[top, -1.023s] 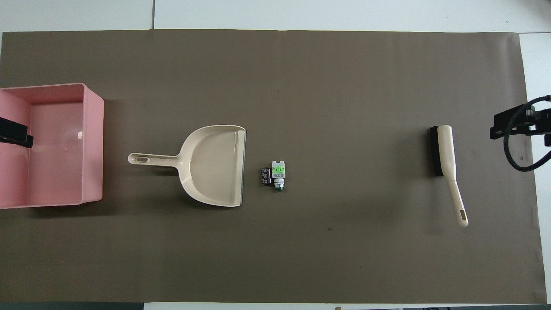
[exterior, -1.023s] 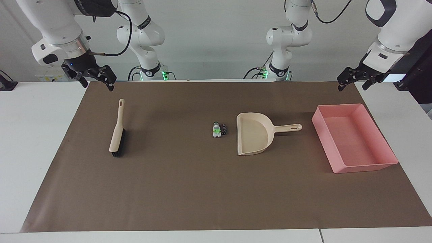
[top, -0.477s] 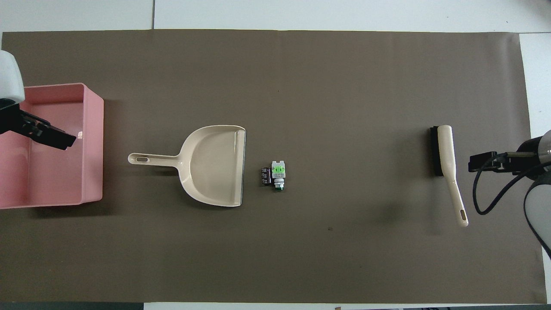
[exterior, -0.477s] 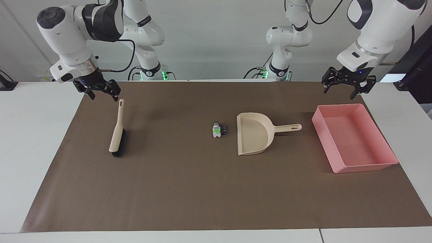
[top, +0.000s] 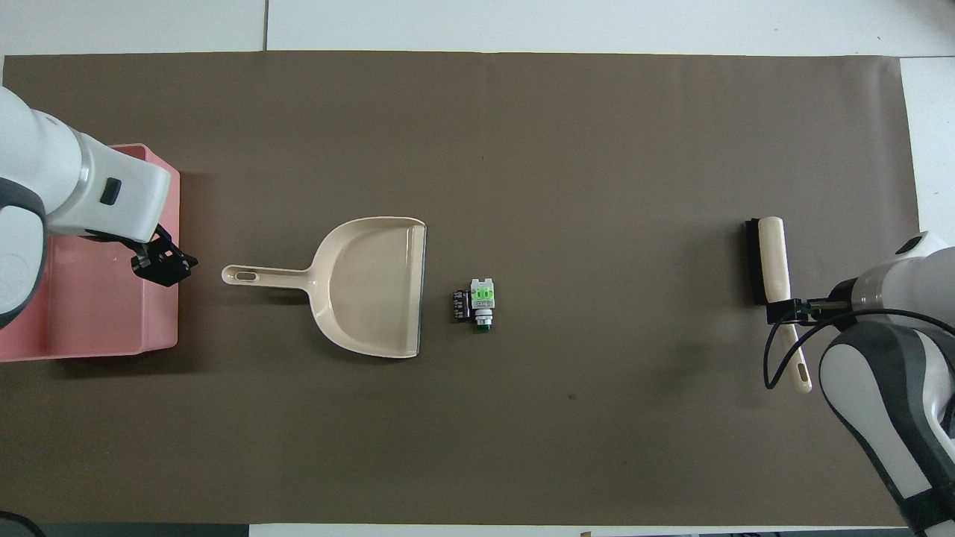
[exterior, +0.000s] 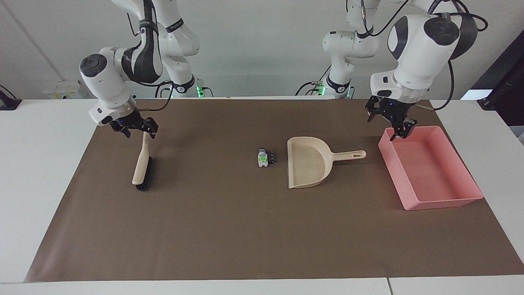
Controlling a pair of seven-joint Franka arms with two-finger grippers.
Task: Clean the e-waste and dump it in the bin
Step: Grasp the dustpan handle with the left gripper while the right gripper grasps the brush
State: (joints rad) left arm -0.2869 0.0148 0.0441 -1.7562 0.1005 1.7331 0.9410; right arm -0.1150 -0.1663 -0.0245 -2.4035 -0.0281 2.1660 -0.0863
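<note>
The e-waste, a white part with green marks and a small black part, lies on the brown mat beside the open mouth of the beige dustpan. The pink bin stands at the left arm's end of the table, past the dustpan's handle. My left gripper hangs open over the bin's wall nearest that handle, holding nothing. My right gripper is open over the handle of the beige brush, its fingers on either side of it.
The brush lies at the right arm's end of the mat, black bristles toward the e-waste. The brown mat covers most of the white table. Nothing else lies on it.
Both arms have swung down and inward. The right gripper came down over the brush handle. The left gripper moved over the bin toward the dustpan handle. Nothing on the mat has moved.
</note>
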